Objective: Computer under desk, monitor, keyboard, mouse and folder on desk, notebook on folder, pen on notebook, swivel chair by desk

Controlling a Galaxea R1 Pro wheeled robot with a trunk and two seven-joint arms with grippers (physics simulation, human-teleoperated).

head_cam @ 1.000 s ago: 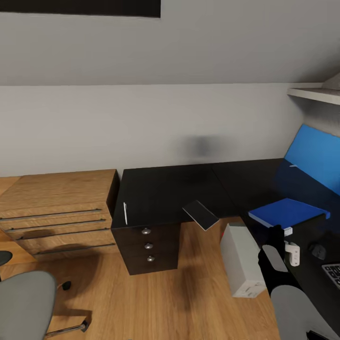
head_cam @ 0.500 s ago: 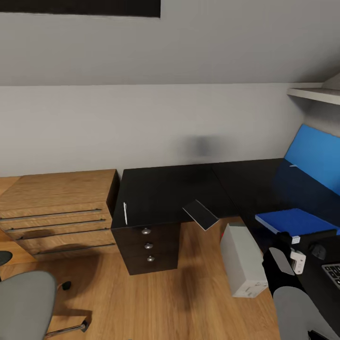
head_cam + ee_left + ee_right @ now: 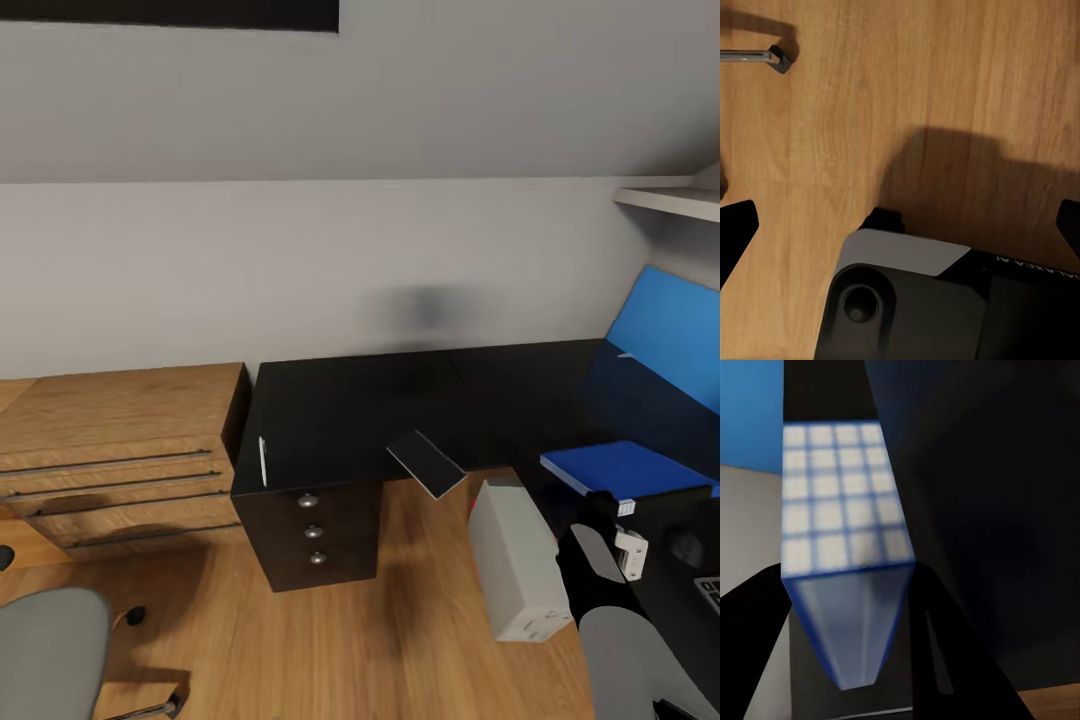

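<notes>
Apparently R gripper (image 3: 847,607) grips folder (image 3: 625,468)

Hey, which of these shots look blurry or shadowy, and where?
Head view: a soft grey smudge of shadow on the wall above the desk, edges slightly soft. Left wrist view: a broad dark shadow on the floor. Right wrist view: the folder shows blurred, its surroundings dark.
</notes>
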